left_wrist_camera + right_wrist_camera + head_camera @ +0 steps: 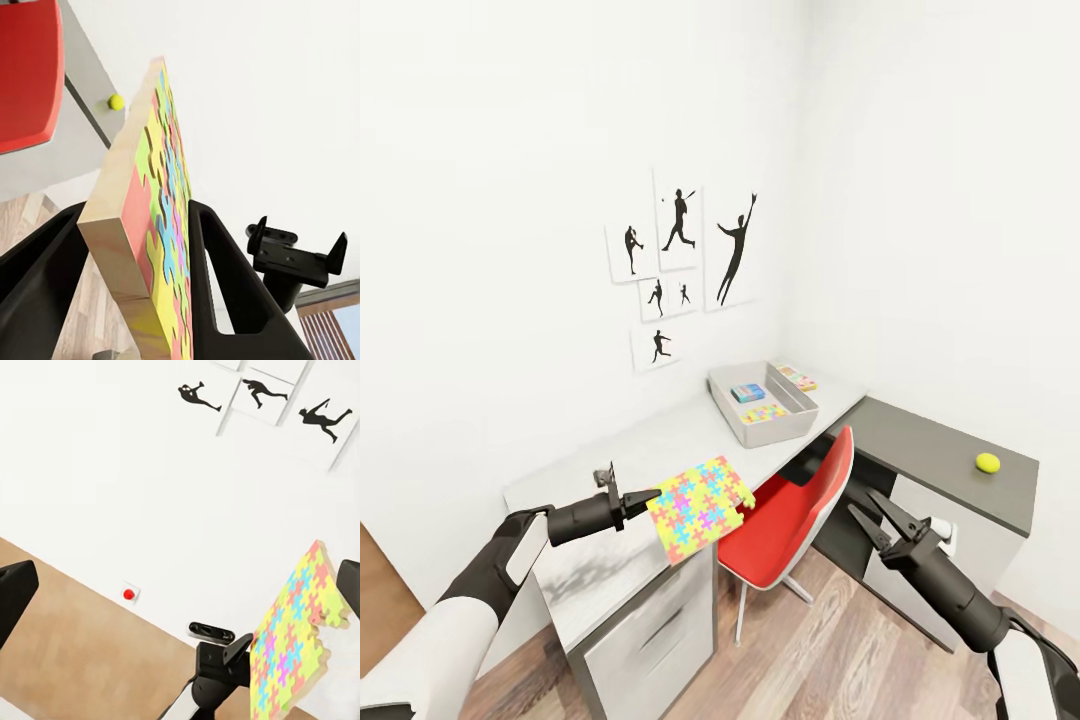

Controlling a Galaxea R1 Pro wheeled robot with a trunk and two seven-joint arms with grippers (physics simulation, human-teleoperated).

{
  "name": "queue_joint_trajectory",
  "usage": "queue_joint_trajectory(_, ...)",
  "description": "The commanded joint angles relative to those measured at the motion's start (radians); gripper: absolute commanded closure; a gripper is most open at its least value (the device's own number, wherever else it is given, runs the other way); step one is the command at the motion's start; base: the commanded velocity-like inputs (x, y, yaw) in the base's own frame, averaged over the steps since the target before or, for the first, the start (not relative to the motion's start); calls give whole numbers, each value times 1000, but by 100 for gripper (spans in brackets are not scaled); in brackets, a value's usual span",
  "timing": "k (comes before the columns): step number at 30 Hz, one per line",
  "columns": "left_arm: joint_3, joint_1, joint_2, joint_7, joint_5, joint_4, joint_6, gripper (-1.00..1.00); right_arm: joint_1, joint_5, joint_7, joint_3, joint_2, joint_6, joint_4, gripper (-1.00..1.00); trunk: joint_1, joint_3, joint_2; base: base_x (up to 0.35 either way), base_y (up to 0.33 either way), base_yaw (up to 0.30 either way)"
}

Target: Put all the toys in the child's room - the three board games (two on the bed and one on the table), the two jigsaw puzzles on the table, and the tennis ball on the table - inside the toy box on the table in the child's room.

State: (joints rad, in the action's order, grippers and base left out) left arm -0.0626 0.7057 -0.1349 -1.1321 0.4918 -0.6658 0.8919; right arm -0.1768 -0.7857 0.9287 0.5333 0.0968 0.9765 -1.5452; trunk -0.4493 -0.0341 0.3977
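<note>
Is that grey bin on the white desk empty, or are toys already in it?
Not empty. The grey bin holds a blue game box and a colourful puzzle mat.

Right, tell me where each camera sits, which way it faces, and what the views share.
Head view: high on the robot, looking down at the table, toy box; both arms show.
Left wrist view: along the left gripper, shut on the puzzle; right gripper beyond.
Right wrist view: faces the wall and the left gripper.
Shared: the puzzle shows in all three; the ball in two.
</note>
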Motion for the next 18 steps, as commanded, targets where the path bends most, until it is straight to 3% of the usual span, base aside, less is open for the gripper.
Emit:
queue_joint_trajectory(1, 0, 1, 0, -2, 2, 0, 6, 100, -2, 3, 4, 2, 1, 4, 0, -100, -1, -2, 2, 0, 0, 0)
queue_joint_trajectory(15, 0, -5, 6, -2, 2, 8, 4, 100, -6, -9, -3, 1, 3, 9, 11, -100, -1, -2, 2, 1, 0, 0)
queue_joint_trajectory(18, -1, -16, 23, -1, 2, 10, 0, 100, 2, 0, -12, 1, 15, 9, 29, -100, -1, -2, 2, 88, 0, 0)
